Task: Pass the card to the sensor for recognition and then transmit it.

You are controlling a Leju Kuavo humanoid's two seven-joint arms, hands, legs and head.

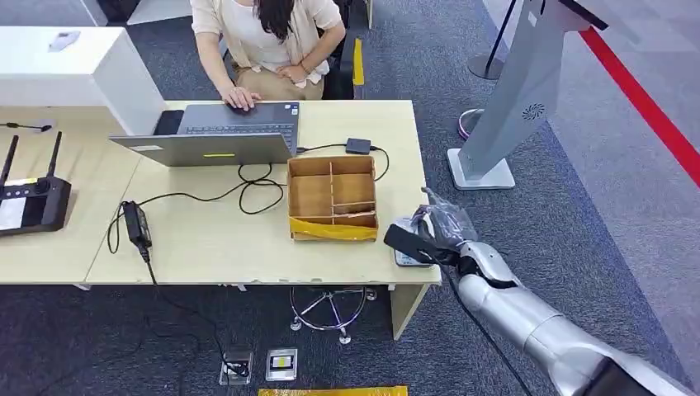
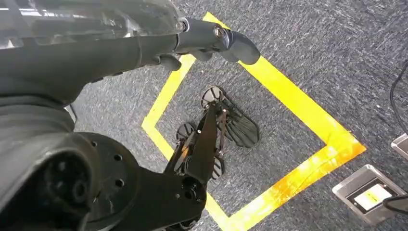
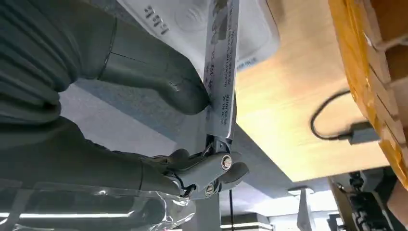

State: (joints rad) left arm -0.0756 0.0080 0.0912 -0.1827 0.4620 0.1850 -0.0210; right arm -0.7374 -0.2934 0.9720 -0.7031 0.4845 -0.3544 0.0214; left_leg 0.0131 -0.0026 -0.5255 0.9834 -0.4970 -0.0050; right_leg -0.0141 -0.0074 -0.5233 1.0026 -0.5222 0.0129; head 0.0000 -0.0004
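My right hand (image 1: 442, 235) reaches over the table's front right corner and holds a card (image 1: 403, 242). The card hangs just over the small white sensor (image 1: 406, 259) lying at that corner. In the right wrist view the card (image 3: 222, 62) appears edge-on with printed text, pinched between the thick thumb (image 3: 163, 84) and the darker fingers (image 3: 211, 171). Behind it lies the white sensor (image 3: 187, 19) with a contactless mark. My left hand (image 2: 211, 38) hangs above the carpet and holds nothing.
An open cardboard box (image 1: 332, 198) with compartments stands just left of the sensor. A person types on a laptop (image 1: 223, 136) at the table's far side. Cables and a power brick (image 1: 136, 223) lie on the table. A grey kiosk stand (image 1: 503, 107) rises to the right.
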